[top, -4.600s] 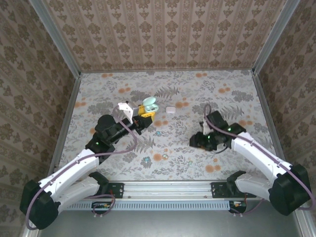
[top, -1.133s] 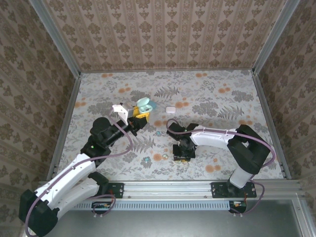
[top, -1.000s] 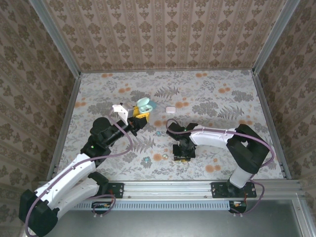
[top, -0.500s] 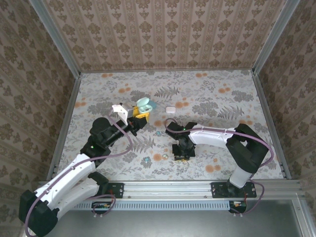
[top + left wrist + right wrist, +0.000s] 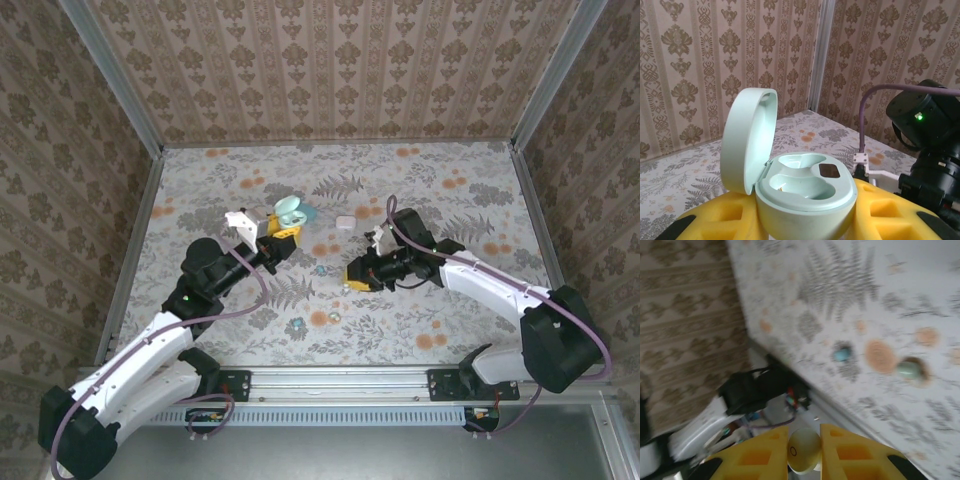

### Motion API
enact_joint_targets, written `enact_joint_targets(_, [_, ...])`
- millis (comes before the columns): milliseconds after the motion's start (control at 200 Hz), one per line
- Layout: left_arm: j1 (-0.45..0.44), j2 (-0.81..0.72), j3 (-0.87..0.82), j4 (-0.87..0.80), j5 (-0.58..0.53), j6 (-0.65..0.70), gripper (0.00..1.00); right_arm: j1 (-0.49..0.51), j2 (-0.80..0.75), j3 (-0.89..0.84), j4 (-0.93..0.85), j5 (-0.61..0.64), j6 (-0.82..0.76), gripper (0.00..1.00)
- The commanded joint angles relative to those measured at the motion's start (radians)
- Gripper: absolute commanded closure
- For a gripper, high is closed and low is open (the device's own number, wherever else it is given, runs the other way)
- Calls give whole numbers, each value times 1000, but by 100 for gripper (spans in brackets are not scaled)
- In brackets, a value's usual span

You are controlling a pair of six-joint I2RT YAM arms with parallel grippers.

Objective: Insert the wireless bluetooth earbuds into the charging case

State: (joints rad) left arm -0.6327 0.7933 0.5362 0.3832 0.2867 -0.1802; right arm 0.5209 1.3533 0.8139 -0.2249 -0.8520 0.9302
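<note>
Seating the whitish earbud pinched in the right gripper means squaring it above an empty well; left gripper grips the open charging case.

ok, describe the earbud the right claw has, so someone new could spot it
On the floral table, follow the right arm to its claw near the middle. Pinched between the claw's yellow pads is a small, rounded cream-white earbud. It is the pale one in a grip, while the teal earbud and the pale green earbud lie loose on the table.
</note>
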Motion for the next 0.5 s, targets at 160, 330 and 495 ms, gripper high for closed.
enact_joint_targets(160, [10,-26,4,-14,11,14,81,-48,5,44,117,-235,61,80])
enact_joint_targets(330, [10,-1,-16,45,72,11,81,-64,-57,136,34,-196,21,79])
enact_joint_targets(495, [4,73,4,76,146,54,81,-86,-107,216,-4,-178,20,79])
